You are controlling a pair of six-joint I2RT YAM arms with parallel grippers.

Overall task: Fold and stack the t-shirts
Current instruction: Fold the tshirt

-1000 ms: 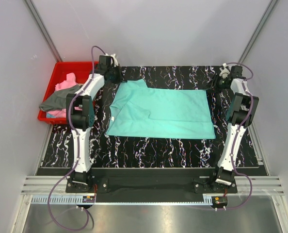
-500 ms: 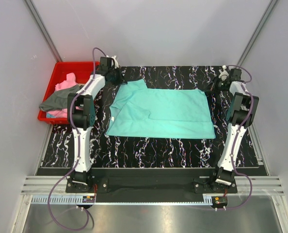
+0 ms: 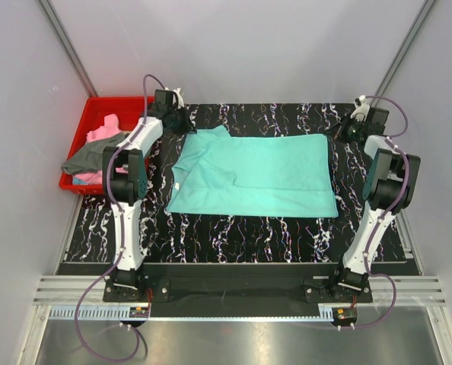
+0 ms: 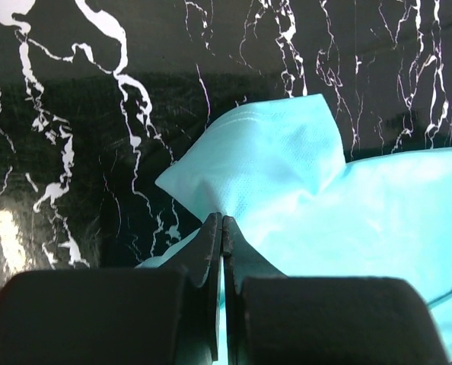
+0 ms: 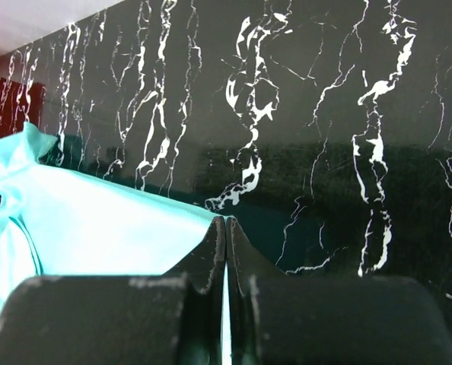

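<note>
Both claws pinched on the far corners of the teal t-shirt

The teal t-shirt (image 3: 256, 175) lies spread across the middle of the black marbled tabletop (image 3: 233, 228), collar end to the left, 1 sleeve folded in over its left part. The left claw (image 4: 221, 224) sits at the shirt's far-left corner, its 2 fingers pressed together with teal cloth caught between them and a small peak of fabric standing just beyond the tips. The right claw (image 5: 225, 224) is at the far-right corner, fingers likewise squeezed together on the shirt's edge, a sliver of teal showing between them. At the tabletop's far-left corner, the red bin (image 3: 97, 103) holds the pink t-shirt (image 3: 104, 131) and the dark grey t-shirt (image 3: 85, 160), crumpled together, the grey draped over the bin's near-left rim.
</note>
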